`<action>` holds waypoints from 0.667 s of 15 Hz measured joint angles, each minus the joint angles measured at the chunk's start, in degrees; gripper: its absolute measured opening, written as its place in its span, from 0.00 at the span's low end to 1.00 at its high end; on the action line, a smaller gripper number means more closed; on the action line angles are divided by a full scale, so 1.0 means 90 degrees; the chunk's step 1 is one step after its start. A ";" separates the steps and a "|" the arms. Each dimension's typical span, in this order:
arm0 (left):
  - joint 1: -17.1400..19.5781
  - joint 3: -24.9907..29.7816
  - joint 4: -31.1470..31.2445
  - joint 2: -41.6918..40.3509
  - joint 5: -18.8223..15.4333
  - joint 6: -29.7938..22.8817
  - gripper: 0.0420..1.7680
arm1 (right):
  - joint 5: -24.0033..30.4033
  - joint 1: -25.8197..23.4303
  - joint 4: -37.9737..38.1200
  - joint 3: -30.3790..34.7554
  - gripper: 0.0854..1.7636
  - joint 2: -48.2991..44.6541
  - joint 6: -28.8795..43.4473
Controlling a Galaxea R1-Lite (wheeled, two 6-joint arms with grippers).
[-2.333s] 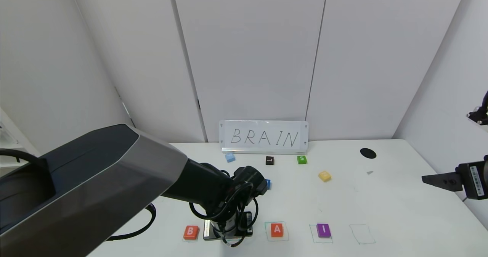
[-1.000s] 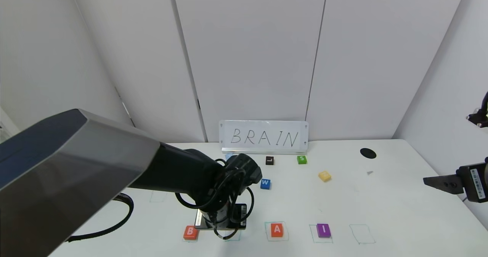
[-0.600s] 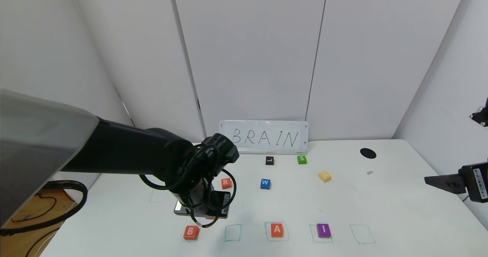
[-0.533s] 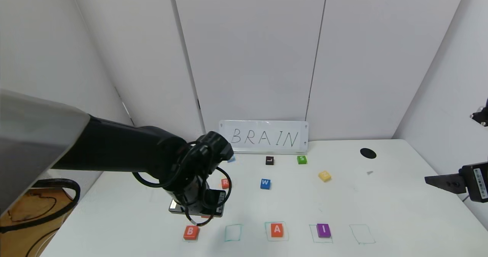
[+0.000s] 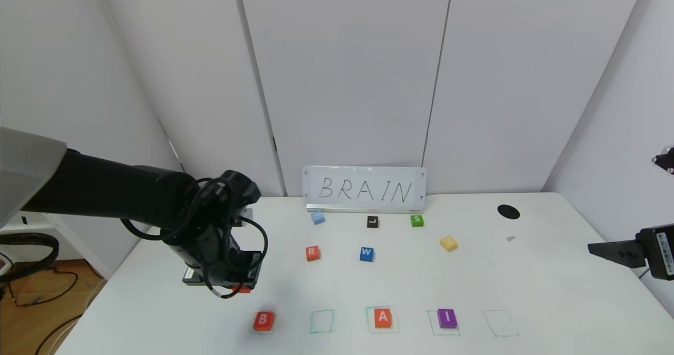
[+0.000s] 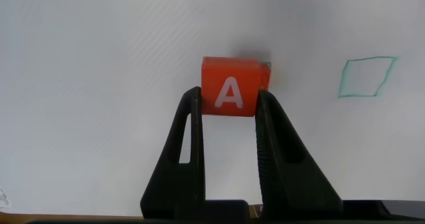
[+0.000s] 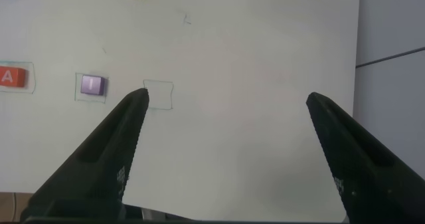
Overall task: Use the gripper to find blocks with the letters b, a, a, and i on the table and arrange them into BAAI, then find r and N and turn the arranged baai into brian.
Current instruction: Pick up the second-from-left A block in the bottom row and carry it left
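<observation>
My left gripper (image 6: 229,99) is shut on an orange A block (image 6: 230,86), held above the table (image 5: 368,286) at its left, back from the front row. In the head view only an orange sliver of that block (image 5: 241,289) shows under the left gripper (image 5: 236,287). The front row holds the orange B (image 5: 263,321), an empty green square (image 5: 321,322), the other orange A (image 5: 383,317) and the purple I (image 5: 447,318). The orange R (image 5: 312,253) and yellow N (image 5: 448,243) lie farther back. My right gripper (image 7: 226,104) hangs open at the table's right edge with nothing between its fingers.
A BRAIN sign (image 5: 364,189) stands at the back. Before it lie a light blue block (image 5: 317,217), a black L (image 5: 372,222), a green S (image 5: 417,220) and a blue W (image 5: 367,253). A black hole (image 5: 508,211) is at back right, another empty square (image 5: 500,323) right of the I.
My left arm has swung left and back from the front row, carrying the A block out of the second square. The R and light blue blocks are now uncovered. The right arm stays put.
</observation>
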 joint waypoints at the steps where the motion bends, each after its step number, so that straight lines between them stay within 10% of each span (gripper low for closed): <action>1: 0.0202 0.0019 -0.0054 0.0020 -0.0070 0.0142 0.27 | 0.0000 0.0019 0.0001 0.0007 0.97 -0.0005 0.0004; 10: 0.1384 0.0061 -0.0875 0.0505 -0.0098 0.1151 0.27 | 0.0009 0.0080 -0.0088 0.0028 0.97 -0.0088 0.0024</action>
